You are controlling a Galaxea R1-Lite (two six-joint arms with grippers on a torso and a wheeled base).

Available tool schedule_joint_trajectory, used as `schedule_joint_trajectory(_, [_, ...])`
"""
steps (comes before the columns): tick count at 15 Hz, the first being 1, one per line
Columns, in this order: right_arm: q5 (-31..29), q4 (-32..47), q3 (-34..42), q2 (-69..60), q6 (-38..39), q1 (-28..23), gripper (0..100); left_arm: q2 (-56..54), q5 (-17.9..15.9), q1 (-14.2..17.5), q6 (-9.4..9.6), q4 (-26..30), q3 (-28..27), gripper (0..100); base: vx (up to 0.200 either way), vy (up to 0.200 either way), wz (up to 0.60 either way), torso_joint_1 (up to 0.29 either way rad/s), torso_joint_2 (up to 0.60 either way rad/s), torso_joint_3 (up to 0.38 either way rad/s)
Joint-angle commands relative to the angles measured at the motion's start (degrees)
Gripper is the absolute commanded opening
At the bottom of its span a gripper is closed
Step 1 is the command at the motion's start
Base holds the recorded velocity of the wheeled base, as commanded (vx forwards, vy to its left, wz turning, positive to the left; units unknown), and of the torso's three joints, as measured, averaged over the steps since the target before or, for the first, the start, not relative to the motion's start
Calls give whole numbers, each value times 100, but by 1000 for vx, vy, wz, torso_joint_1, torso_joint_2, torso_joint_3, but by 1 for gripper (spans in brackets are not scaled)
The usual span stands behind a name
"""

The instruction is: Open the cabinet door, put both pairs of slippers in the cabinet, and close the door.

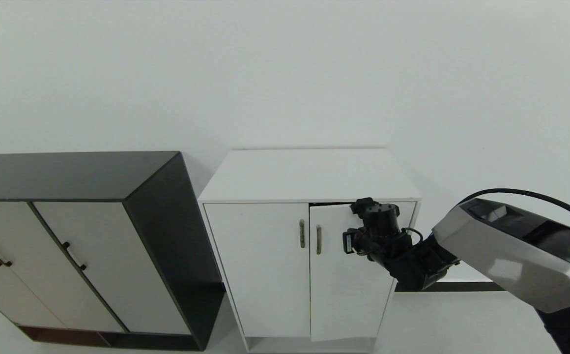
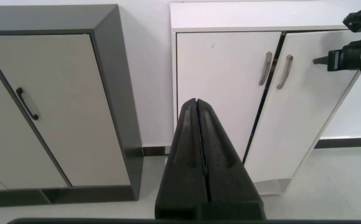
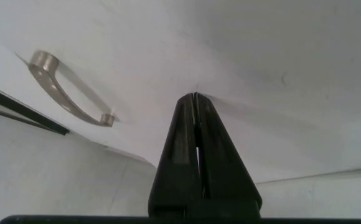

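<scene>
Cabinet door (image 1: 346, 295) on the white cabinet's (image 1: 309, 174) right stands slightly ajar, with the right gripper (image 3: 195, 99), fingers together, at its face. Left gripper (image 2: 196, 107) likewise closed, well apart. White wall (image 1: 285, 73), pale floor (image 2: 345, 186).

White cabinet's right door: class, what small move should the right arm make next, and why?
Probably push the right door flush with the left door. It stands slightly ajar, with a dark gap along its top edge, and the shut right gripper appears to have its tip against the door's face, beside the handle.
</scene>
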Motion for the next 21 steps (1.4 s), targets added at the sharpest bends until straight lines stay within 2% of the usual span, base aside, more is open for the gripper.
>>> schedule_joint_trajectory(1, [-1, 13, -78, 57, 4, -9, 0, -1, 0, 1, -1, -1, 0, 0, 0, 0, 0, 0, 0, 0])
schedule_joint_trajectory(7, [-1, 198, -430, 206, 4, -27, 0, -1, 0, 1, -1, -1, 0, 0, 0, 0, 0, 0, 0, 0])
schedule_joint_trajectory(21, [-19, 251, -500, 276, -5, -44, 0, -1, -9, 1, -1, -1, 0, 0, 0, 0, 0, 0, 0, 0])
